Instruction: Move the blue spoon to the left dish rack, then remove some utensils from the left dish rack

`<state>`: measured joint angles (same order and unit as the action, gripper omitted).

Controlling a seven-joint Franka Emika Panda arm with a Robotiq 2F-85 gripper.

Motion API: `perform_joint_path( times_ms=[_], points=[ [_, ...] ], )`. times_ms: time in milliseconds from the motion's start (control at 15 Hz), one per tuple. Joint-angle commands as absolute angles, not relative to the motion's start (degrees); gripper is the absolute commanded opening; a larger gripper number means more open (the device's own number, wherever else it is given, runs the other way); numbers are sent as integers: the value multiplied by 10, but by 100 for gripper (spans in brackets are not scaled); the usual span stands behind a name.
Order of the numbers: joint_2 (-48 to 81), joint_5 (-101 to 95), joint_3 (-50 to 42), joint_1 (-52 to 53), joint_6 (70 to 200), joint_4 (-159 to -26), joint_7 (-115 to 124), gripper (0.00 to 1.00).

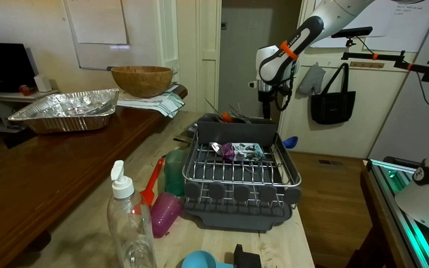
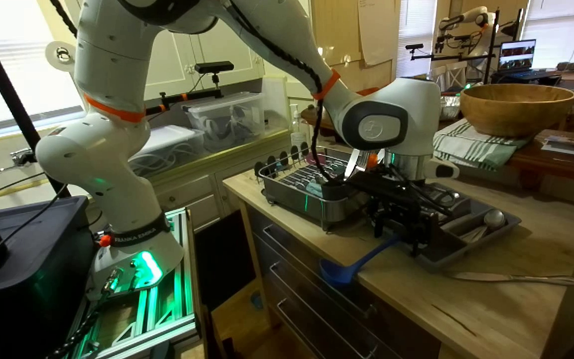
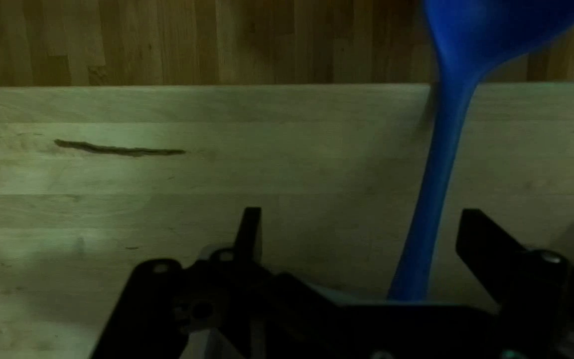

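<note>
Blue spoon point(image 3: 444, 149) overhanging wooden counter point(image 3: 267, 174), tool point(image 3: 361, 212) spread wide, handle showing between fingers

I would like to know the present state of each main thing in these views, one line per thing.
Gripper: open, nothing gripped
Blue spoon: not gripped, head beyond the edge of the counter
Dish rack: holding utensils
Drawers: shut
Bottle: upright
Wooden bowl: upright
Knife: lying flat
Laptop: open, lit
TV: dark
Base light: lit green

Pale wooden counter point(image 2: 516, 309), beneath the gripper point(image 3: 361, 214). On it: 1 blue spoon point(image 3: 445, 149), handle under the gripper, bowl past the edge; 1 grey cutlery tray point(image 2: 445, 244), just beside; 1 knife point(image 2: 513, 278) and 1 dish rack point(image 1: 237, 217), near; 1 green cup point(image 1: 174, 173), 1 purple cup point(image 1: 165, 214), 1 pump bottle point(image 1: 130, 227), well apart.
</note>
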<state>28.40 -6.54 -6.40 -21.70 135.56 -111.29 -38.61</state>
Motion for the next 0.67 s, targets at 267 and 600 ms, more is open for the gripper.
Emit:
perform_joint_path(
  times_ms=[267, 600],
  points=[
    [255, -53, -62, -207, 1354, -1145, -405, 100],
    [261, -50, -61, -204, 1376, -1155, -397, 100]
  ],
)
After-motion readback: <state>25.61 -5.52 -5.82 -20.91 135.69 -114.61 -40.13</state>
